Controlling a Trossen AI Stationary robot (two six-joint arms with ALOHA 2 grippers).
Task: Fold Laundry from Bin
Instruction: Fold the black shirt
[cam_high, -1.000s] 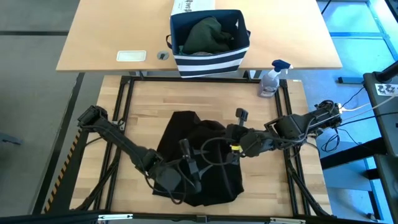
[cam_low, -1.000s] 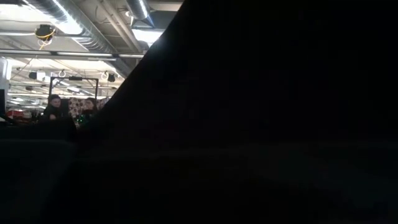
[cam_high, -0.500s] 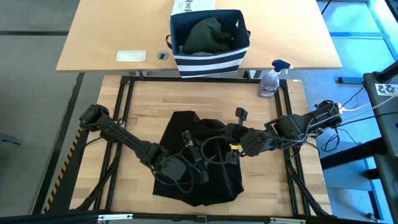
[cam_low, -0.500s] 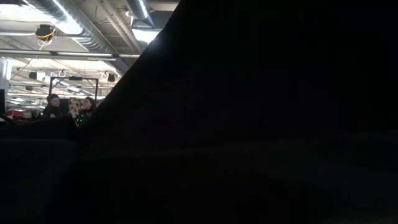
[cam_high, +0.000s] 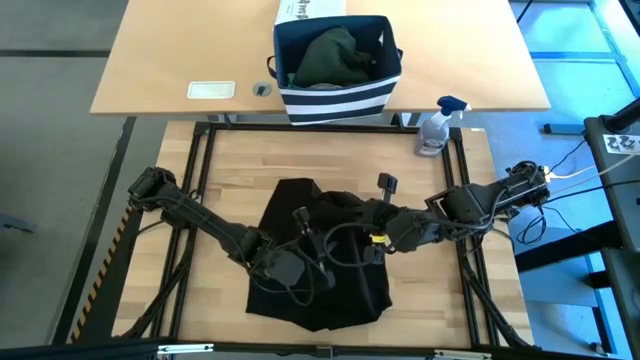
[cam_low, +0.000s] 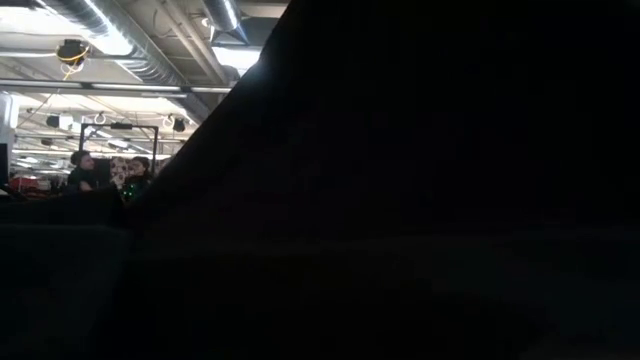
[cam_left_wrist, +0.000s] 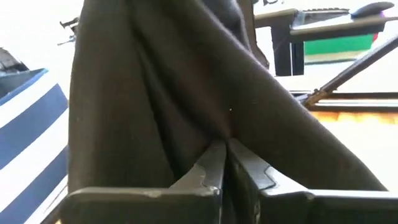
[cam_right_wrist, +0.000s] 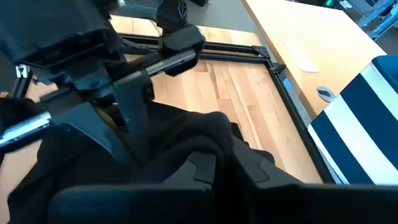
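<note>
A black garment (cam_high: 300, 215) is raised in a bunch over the middle of the wooden table, and its lower part is spread on the table top. In the low view it (cam_low: 430, 180) fills most of the picture. My right gripper (cam_high: 352, 208) is shut on the garment's raised top. My left gripper (cam_high: 320, 245) is shut on the cloth lower down, on the garment's near side. The navy striped bin (cam_high: 338, 95) stands on the far table with a dark green garment (cam_high: 335, 55) lying in it. My left gripper pinches a fold of the black cloth (cam_left_wrist: 227, 127) between its two fingertips (cam_left_wrist: 211, 163), coming almost level from the table's near left. Creases run out from the pinch, and the cloth rises beyond the fingers. My right gripper pinches a bunched fold at the garment's top (cam_right_wrist: 208, 127), slanting down from the table's right. The garment hangs below it, with its lower hem (cam_high: 320, 305) on the table.
A spray bottle (cam_high: 437, 128) stands at the table's far right corner. A white printed box (cam_high: 310, 10) sits behind the bin, and a white card (cam_high: 211, 90) lies on the far table. People (cam_low: 105, 172) show in the room beyond.
My left gripper has moved toward the table's far side, into the hanging black garment, and has shut on a fold of it. My right gripper has stayed in place, holding the garment up.
</note>
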